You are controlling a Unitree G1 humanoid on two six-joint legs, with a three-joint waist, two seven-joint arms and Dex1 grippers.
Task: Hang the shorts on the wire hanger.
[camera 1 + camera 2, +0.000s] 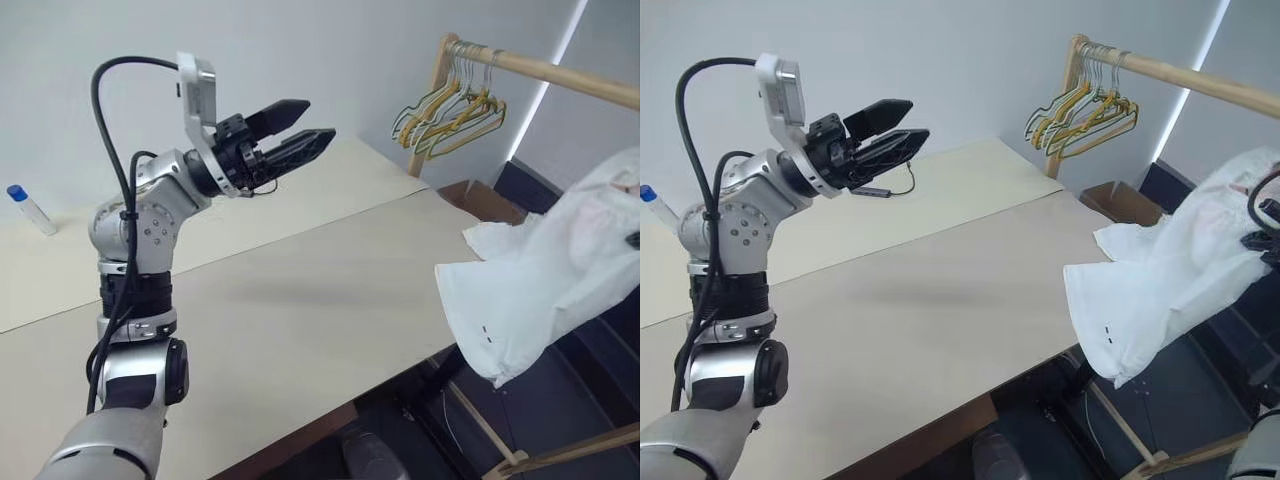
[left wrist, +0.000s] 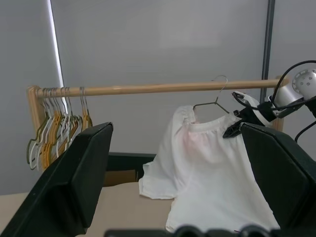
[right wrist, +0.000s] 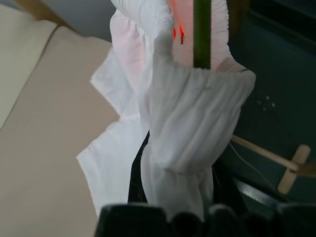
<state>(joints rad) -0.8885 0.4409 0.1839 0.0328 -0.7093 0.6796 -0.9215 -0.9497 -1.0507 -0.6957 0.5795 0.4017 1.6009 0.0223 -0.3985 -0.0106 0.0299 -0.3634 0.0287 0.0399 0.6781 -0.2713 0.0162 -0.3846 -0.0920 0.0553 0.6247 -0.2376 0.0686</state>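
The white shorts [image 1: 540,280] hang at the right, beside the table's right edge, with their gathered waistband up. My right gripper [image 2: 236,126] is shut on that waistband, and the cloth bunches over its fingers in the right wrist view. The wire hanger [image 2: 213,102] rises out of the waistband, its hook up at the wooden rod [image 2: 148,89]; I cannot tell whether it rests on the rod. A greenish bar of the hanger [image 3: 201,29] passes through the waistband. My left gripper [image 1: 315,122] is open and empty, raised over the table and pointing toward the rack, well apart from the shorts.
A beige table [image 1: 300,300] spreads below the left arm. A small tube with a blue cap [image 1: 28,208] lies at its far left. Several yellow and white hangers [image 1: 450,110] crowd the rod's left end. A cardboard box [image 1: 490,200] sits behind the table.
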